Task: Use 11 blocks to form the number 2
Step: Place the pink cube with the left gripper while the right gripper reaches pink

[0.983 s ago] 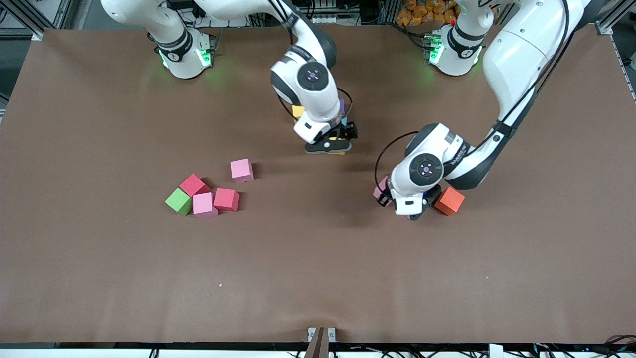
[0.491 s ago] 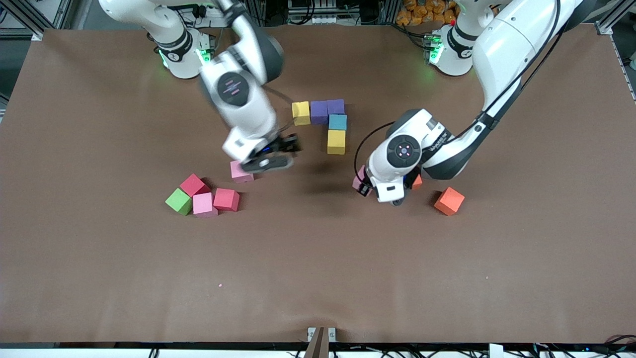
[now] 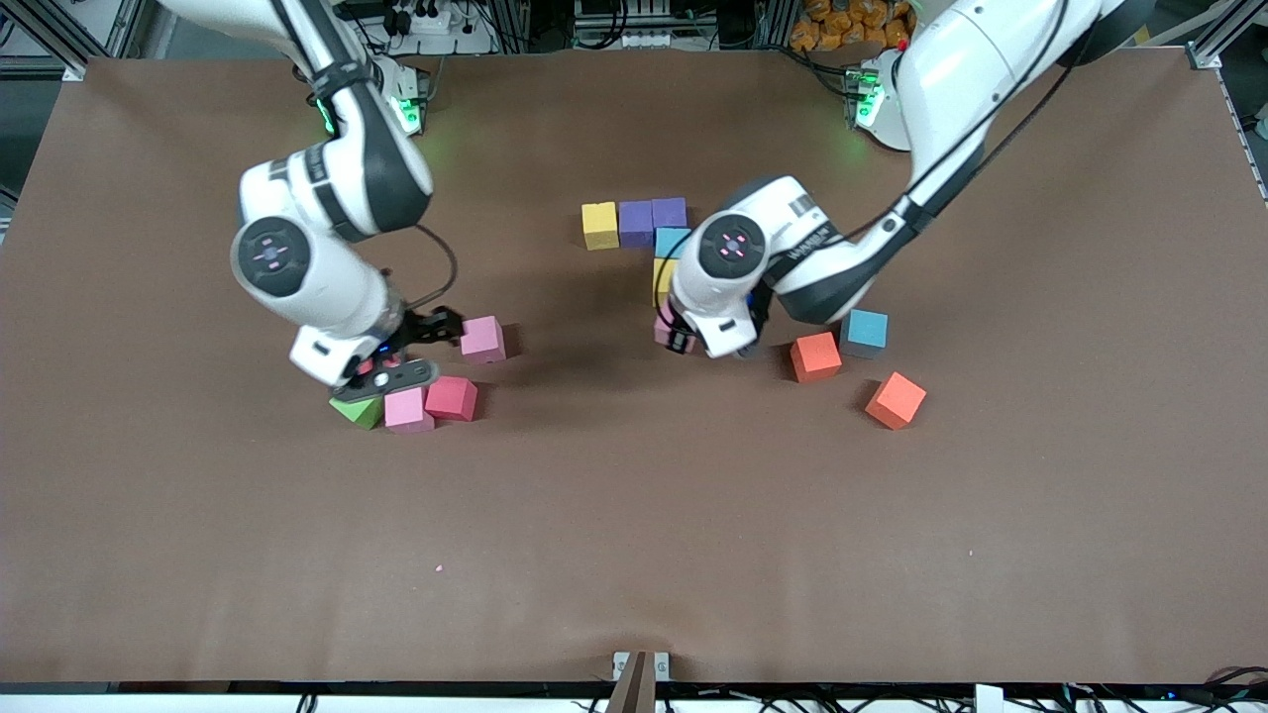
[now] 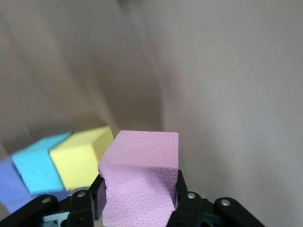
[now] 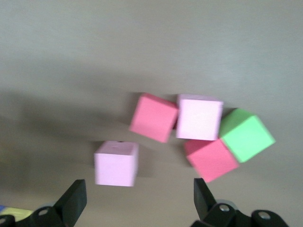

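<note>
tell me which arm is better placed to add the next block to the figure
Left. The left gripper is shut on a pink cube right beside the yellow cube ending the figure. The right gripper hangs open over the loose cluster.

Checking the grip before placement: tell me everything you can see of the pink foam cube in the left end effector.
The pink matte foam cube has a pebbled face and crisp edges. It is clamped level between the shut left end effector fingers, over the table beside the yellow foam cube of the laid row. Only the fingers touch it.

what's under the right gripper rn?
The right gripper, open, hangs over the cluster: green cube, two pale pink cubes, two deeper pink cubes. In the front view one of those is mostly covered.
</note>
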Controlling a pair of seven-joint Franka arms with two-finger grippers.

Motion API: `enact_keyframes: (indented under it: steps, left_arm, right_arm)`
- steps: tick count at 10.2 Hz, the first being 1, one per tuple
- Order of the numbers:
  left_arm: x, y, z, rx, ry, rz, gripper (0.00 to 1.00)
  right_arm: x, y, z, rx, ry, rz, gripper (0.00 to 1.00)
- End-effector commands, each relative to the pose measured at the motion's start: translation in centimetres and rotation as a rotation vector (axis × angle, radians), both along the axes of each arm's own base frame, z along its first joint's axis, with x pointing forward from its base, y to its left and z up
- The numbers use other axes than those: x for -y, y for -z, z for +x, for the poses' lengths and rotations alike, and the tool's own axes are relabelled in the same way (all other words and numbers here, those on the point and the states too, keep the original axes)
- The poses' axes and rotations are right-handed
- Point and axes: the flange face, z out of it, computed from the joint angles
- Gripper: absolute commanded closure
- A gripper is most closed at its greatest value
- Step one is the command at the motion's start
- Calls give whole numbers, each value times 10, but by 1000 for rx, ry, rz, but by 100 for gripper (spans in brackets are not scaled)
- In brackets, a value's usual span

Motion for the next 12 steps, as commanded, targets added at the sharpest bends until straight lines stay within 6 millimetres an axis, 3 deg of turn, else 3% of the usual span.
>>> enact_keyframes:
  steps: [1,3,4,6,8,12]
  left_arm:
    - [22,-25,-5,8,-128,2,43]
    - [35,-27,-18,-3,-224,18,43]
    - [41,-27,-24,-4,-248,21,43]
    - [50,-25,-29,-9,-311,-2,44]
    - [73,-23,-53,-7,-332,-12,44]
    - [80,14,-79,-25,-329,-5,47]
  right_arm:
    - [6,21,-14,11,-68,-15,0]
    - [11,59,-34,53,-70,-4,0]
    - [13,68,-37,68,-68,-2,0]
    - [13,77,-45,57,-70,-3,0]
    - [8,93,-62,91,-66,12,0]
    - [12,103,-77,114,-56,24,0]
